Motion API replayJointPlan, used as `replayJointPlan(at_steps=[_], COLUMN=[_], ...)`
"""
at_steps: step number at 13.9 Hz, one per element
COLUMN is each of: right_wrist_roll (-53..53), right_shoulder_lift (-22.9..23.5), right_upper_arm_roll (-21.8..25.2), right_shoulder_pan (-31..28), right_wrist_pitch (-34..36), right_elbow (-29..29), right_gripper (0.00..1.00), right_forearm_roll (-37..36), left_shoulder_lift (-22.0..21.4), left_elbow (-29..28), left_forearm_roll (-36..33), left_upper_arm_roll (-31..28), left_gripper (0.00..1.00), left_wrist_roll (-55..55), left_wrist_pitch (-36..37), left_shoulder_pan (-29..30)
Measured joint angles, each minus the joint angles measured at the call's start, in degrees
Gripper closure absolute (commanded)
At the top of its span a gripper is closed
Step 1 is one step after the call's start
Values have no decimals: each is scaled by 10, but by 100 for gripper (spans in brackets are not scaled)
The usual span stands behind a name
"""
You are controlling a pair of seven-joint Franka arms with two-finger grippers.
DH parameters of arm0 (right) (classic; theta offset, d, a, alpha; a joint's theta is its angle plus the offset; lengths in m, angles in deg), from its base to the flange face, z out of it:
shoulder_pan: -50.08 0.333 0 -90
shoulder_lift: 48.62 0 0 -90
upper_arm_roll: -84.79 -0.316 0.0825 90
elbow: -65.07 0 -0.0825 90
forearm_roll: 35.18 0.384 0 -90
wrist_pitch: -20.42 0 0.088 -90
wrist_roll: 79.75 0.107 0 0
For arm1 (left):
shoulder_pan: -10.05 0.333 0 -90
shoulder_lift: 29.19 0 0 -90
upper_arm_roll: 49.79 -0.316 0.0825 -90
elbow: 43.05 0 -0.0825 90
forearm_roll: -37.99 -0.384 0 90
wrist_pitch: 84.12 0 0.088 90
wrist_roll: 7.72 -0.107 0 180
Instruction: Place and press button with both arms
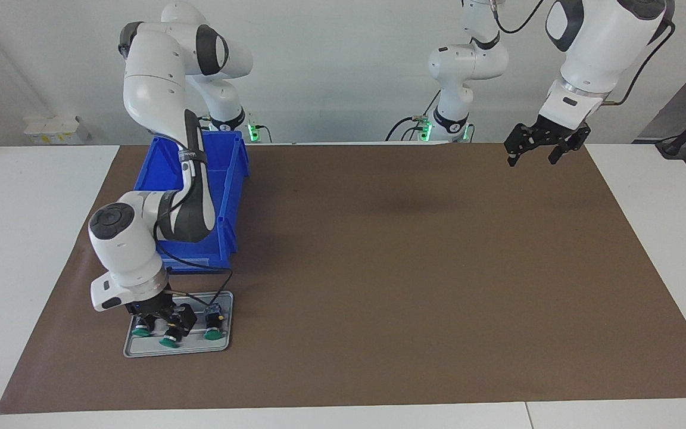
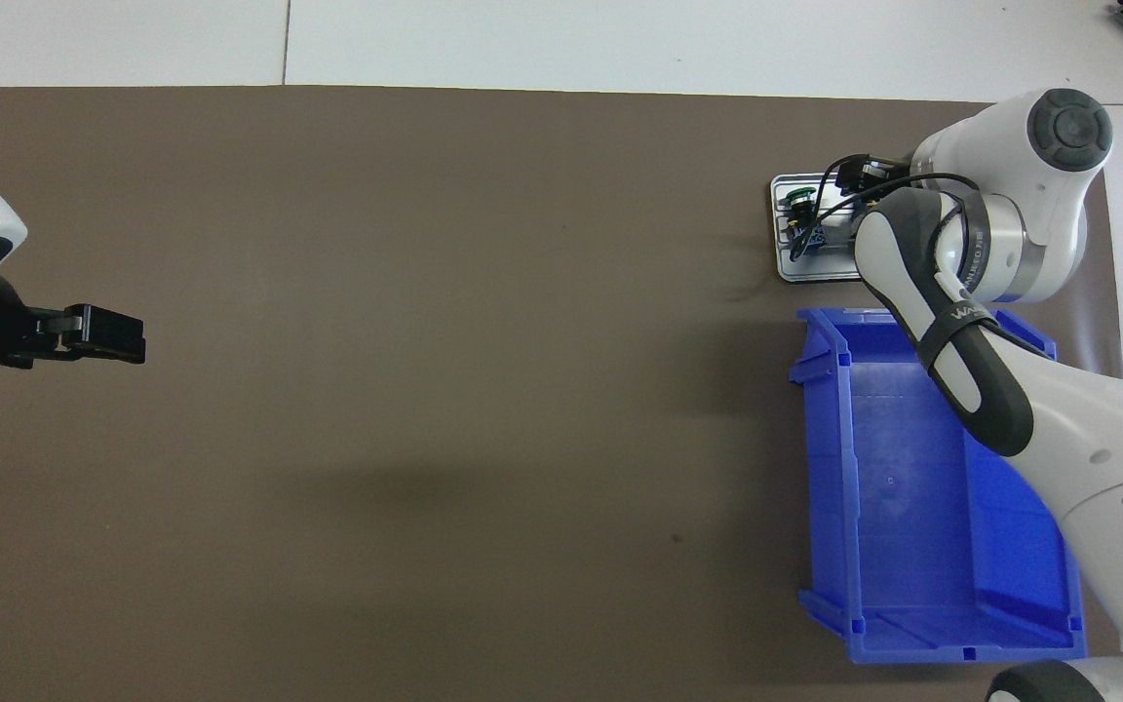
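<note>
Three green-capped buttons stand in a row on a small grey tray toward the right arm's end of the table, farther from the robots than the blue bin. My right gripper is down on the tray, open, its fingers on either side of the middle button. The outer buttons stand free. In the overhead view the right wrist hides most of the tray; one button shows. My left gripper hangs open and empty over the mat's edge at the left arm's end.
An open blue bin sits between the tray and the right arm's base, with the right arm reaching over it. A brown mat covers the white table.
</note>
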Motion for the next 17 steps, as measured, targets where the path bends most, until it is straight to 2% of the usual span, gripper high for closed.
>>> replayJointPlan(at_steps=[2, 3, 4, 9, 12, 14, 17], right_wrist_roll=[0, 0, 0, 0, 18, 79, 258], right_shoulder_lift=[0, 0, 0, -4, -14, -29, -69], right_upper_arm_roll=[0, 0, 0, 0, 0, 0, 0], right_shoulder_pan=[0, 0, 0, -2, -2, 3, 22], right_wrist_pitch=[-10, -11, -11, -3, 56, 109, 168], right_elbow=[13, 16, 19, 19, -31, -66, -83], right_gripper=[27, 56, 100, 100, 100, 100, 100], right_forearm_roll=[0, 0, 0, 0, 1, 1, 1], left_shoulder_lift=[0, 0, 0, 0, 0, 0, 0], left_elbow=[0, 0, 0, 0, 0, 0, 0], left_forearm_roll=[0, 0, 0, 0, 0, 0, 0], left_upper_arm_roll=[0, 0, 0, 0, 0, 0, 0], left_gripper=[0, 0, 0, 0, 0, 0, 0], left_wrist_roll=[0, 0, 0, 0, 0, 0, 0], left_wrist_pitch=[0, 0, 0, 0, 0, 0, 0], left_shoulder_pan=[0, 0, 0, 0, 0, 0, 0])
